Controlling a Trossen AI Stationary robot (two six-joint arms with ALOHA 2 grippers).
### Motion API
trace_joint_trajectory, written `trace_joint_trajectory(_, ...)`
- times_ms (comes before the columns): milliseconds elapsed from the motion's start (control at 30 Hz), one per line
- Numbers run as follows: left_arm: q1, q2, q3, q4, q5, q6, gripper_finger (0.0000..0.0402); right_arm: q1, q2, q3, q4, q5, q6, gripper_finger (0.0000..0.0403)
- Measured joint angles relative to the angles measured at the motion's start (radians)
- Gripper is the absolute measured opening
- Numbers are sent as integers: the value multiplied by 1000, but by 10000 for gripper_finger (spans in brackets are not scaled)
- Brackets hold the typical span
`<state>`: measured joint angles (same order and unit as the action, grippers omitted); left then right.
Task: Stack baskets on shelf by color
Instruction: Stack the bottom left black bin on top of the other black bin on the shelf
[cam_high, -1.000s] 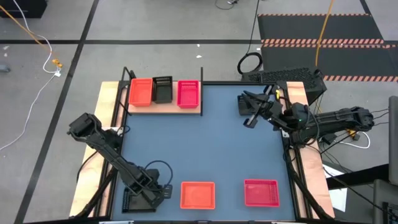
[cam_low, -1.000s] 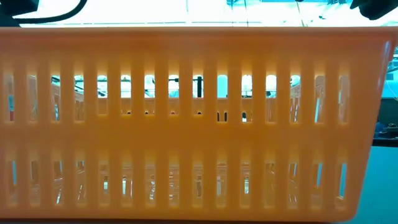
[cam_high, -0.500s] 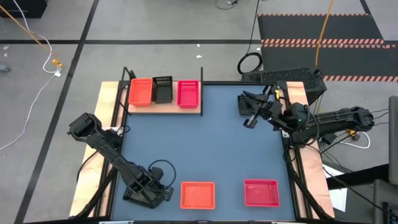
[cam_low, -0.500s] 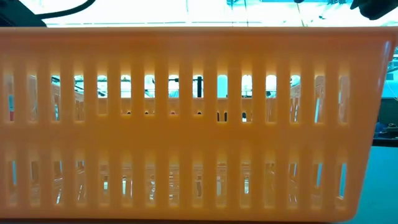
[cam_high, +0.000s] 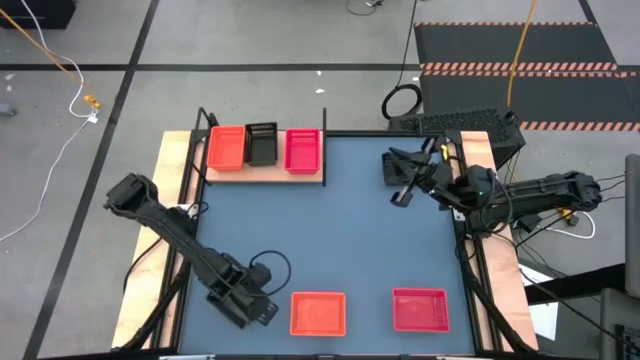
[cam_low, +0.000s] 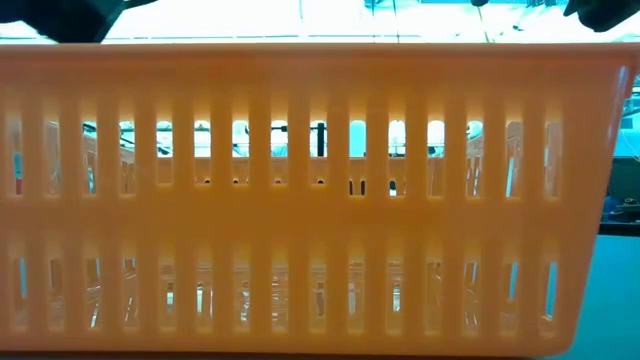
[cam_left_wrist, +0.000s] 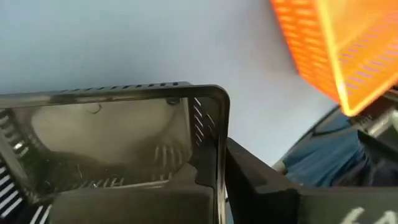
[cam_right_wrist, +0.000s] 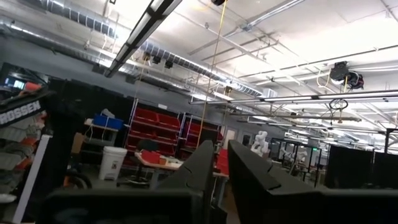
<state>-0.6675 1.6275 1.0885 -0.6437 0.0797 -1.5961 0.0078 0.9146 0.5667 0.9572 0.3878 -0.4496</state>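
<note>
My left gripper (cam_high: 252, 306) is at the table's near edge, just left of an orange basket (cam_high: 318, 313), and is shut on a black basket (cam_left_wrist: 112, 137). In the left wrist view that orange basket (cam_left_wrist: 336, 50) shows close ahead. A pink-red basket (cam_high: 420, 309) rests flat on the table to the right of it. On the light-wood shelf (cam_high: 262, 171) at the far left, an orange basket (cam_high: 227, 148), a black one (cam_high: 262, 143) and a pink one (cam_high: 303, 150) sit side by side. My right gripper (cam_high: 400, 183) waits slightly open and off the table near the far right, holding nothing. My left gripper holds the black basket by a side wall near a corner (cam_left_wrist: 216, 134). One finger (cam_left_wrist: 267, 186) lies outside the wall and the other is inside the basket. Whether the basket's bottom is off the table, I cannot tell.
The low view is filled by the slotted wall of the orange basket (cam_low: 320, 200) standing right before the camera. Thin black posts (cam_high: 324, 108) rise at the shelf's corners. Bare blue-grey tabletop (cam_high: 330, 230) lies between the shelf and the near baskets.
My left gripper has swung round at the near left corner and shifted toward the orange basket. The black basket, which lay by the table's near left edge, has moved with it and left that spot. The right arm kept still.
</note>
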Motion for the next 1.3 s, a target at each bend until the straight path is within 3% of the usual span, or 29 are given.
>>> trace_joint_trajectory(167, 47, -6, 0, 2, 20, 268, 13, 0, 0, 0, -32, 0, 3, 45)
trace_joint_trajectory(400, 146, -18, 0, -34, 151, 560, 9, 0, -24, 0, -128, 0, 73, 45)
trace_joint_trajectory(533, 189, -56, 23, -155, 182, 677, 9, 1, -46, 0, -194, 0, 126, 45)
trace_joint_trajectory(633, 219, -84, 106, -352, 175, 759, 8, 1, -61, 0, -237, 0, 163, 45)
trace_joint_trajectory(767, 248, -93, 263, -631, 71, 893, 7, 1, -74, 0, -286, 0, 212, 45)
trace_joint_trajectory(933, 292, -93, 417, -828, -121, 1098, 7, 1, -76, 0, -339, 0, 266, 45)
trace_joint_trajectory(1133, 392, -94, 486, -937, -315, 1328, 10, 1, -77, 0, -381, 0, 281, 45)
trace_joint_trajectory(1300, 540, -91, 488, -924, -471, 1529, 9, 1, -77, 0, -387, 0, 281, 45)
